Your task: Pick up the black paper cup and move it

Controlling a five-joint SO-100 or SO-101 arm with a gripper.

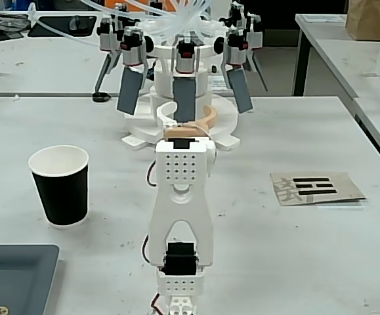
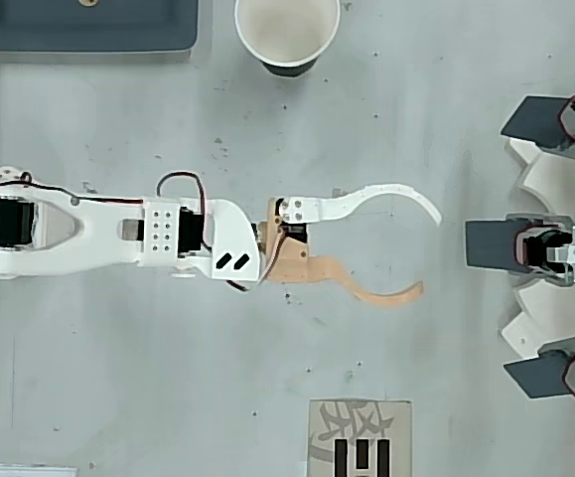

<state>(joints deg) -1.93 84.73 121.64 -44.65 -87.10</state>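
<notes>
The pale grey, scuffed tabletop (image 2: 118, 338) carries everything here. On it the white plastic jointed arm (image 2: 88, 231) lies stretched along the middle, reaching toward a white multi-legged machine with dark grey paddles (image 1: 183, 92) at the far end. A dark blue-grey flat tray (image 1: 9, 275) sits at one corner, and a square card printed with black bars and a character (image 2: 359, 437) lies flat on the other side of the arm.

The tapered black paper cup with a white rolled rim and white inside (image 1: 60, 187) stands upright and empty, near the tray and well apart from the arm, off to the left in the fixed view.

The gripper (image 2: 429, 253) holds nothing; its white curved finger and tan curved finger are only partly open.

The cup is probably very light and its thin wall soft, so a hard squeeze would likely dent it or pop it loose. The matte wall should give fair friction. Taking hold around the upper half, just under the stiffer rolled rim, looks soundest.
</notes>
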